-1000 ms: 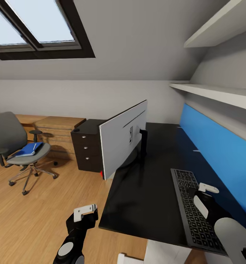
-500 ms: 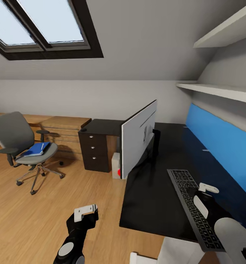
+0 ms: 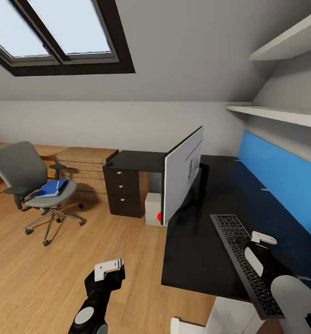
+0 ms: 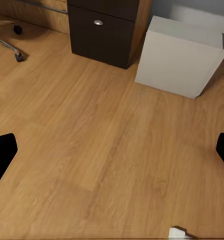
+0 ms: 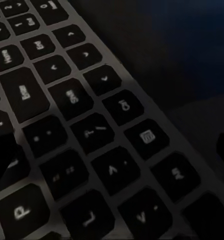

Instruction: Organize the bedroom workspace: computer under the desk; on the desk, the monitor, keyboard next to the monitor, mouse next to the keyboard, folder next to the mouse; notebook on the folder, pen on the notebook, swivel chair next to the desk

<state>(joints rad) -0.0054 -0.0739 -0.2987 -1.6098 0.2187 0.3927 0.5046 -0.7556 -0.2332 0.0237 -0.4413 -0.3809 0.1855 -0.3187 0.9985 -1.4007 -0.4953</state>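
The monitor (image 3: 183,174) stands on the black desk (image 3: 197,250) with its silver back toward me. My right gripper (image 3: 258,248) hangs over the desk's near right part, open over the keyboard (image 3: 238,253) (image 5: 81,125), whose near end overhangs the desk's front edge. Beside the desk the light grey computer (image 3: 153,208) (image 4: 179,57) stands on the floor. At the far left the swivel chair (image 3: 21,171) carries the blue folder (image 3: 51,188) on its seat. My left gripper (image 3: 108,273) (image 4: 112,152) is open and empty, low over the wood floor.
A black drawer unit (image 3: 125,192) (image 4: 104,30) stands between the computer and an oak dresser (image 3: 85,169). A blue back panel (image 3: 280,185) and white shelves (image 3: 276,113) line the desk's right side. Open wood floor (image 3: 81,241) lies between me and the chair.
The camera has shifted, so desk, monitor and chair slid rightward in view and the computer came into sight. The keyboard stayed with my right gripper. Both arms keep their pose.
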